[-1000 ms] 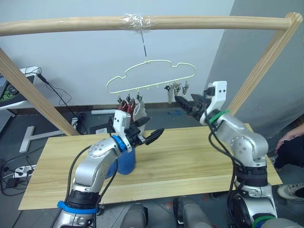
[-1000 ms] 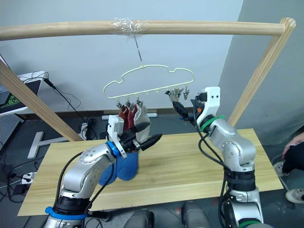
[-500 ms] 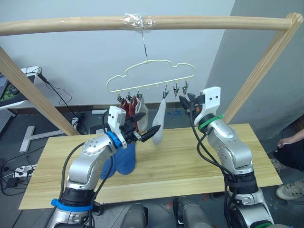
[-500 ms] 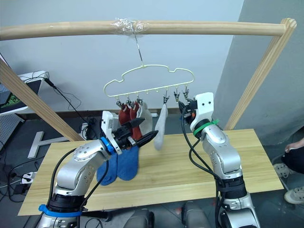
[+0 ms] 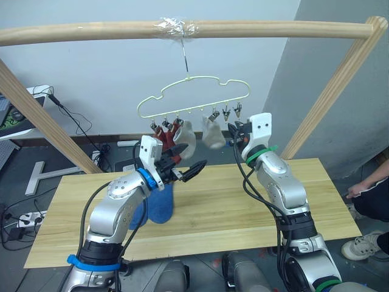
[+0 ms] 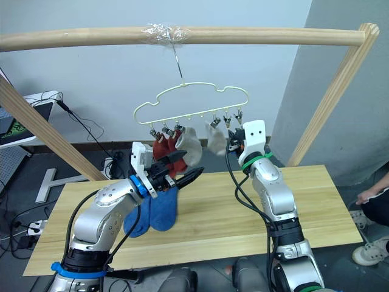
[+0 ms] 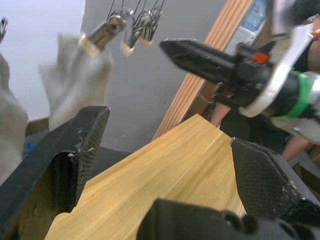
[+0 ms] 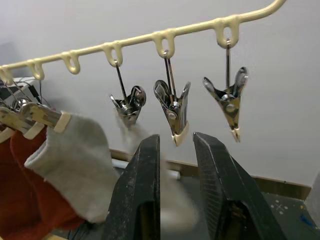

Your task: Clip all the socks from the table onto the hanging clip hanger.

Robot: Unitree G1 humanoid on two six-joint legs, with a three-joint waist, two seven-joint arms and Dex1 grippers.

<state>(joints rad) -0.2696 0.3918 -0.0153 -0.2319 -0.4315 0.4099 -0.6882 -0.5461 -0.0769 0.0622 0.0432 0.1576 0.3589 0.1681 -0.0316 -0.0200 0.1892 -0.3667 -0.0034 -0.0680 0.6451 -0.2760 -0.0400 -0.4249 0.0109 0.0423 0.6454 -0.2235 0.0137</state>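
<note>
Hanging from a wooden pole (image 5: 91,31) by its metal hook, the clip hanger (image 5: 194,97) sits above the far edge of the desk (image 5: 231,207). Four socks are clipped to it: two rust red socks (image 5: 163,132) on the clips at my left end, a light grey sock (image 5: 185,135) next to them, and a second light grey sock (image 5: 211,134) on the fourth clip. That second grey sock looks blurred. The last two clips (image 8: 200,107), toward my right, carry nothing.

My right end effector (image 5: 238,129) is raised just beside the second grey sock and right under the two bare clips. Its fingers (image 8: 140,195) stand close together with a narrow gap and nothing between them, so it is nearly shut and empty.

My left end effector (image 5: 182,167) is held over the desk, below the red socks and the first grey sock. Its fingers (image 7: 75,150) are spread wide apart and it grips nothing.

Two blue socks (image 6: 152,210) lie side by side on the desk, under my left forearm and partly hidden by it.

At the far right edge, beyond the desk, part of a person (image 5: 371,194) is seen, with a hand and a shoe.
</note>
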